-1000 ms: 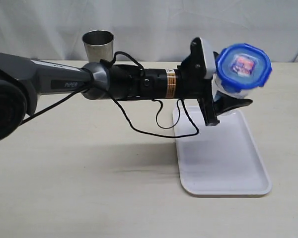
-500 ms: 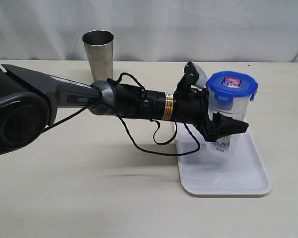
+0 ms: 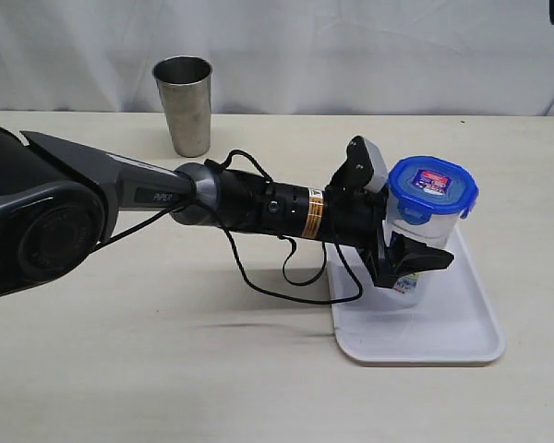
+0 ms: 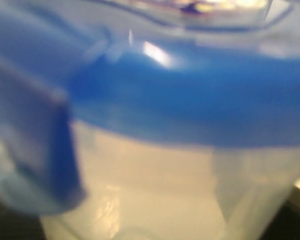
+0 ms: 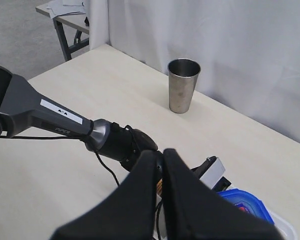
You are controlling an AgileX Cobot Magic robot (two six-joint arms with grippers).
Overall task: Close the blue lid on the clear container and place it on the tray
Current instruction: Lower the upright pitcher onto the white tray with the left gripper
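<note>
Left gripper (image 3: 425, 249) pinches the tall translucent plastic container (image 3: 415, 220) below its bright-blue snap lid (image 3: 432, 187), lower than before; the flat white tray (image 3: 448, 334) lies beneath the fingers (image 3: 428, 259), bare beyond them. The right gripper (image 5: 162, 157) has its fingers pressed together.

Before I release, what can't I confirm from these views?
- Exterior view: the left gripper covers the base of the clear container, so contact with the tray is unclear.
- Left wrist view: too close and blurred; whether the blue lid tabs are snapped cannot be told.
- Right wrist view: the shut right gripper hides part of lid and tray.
</note>
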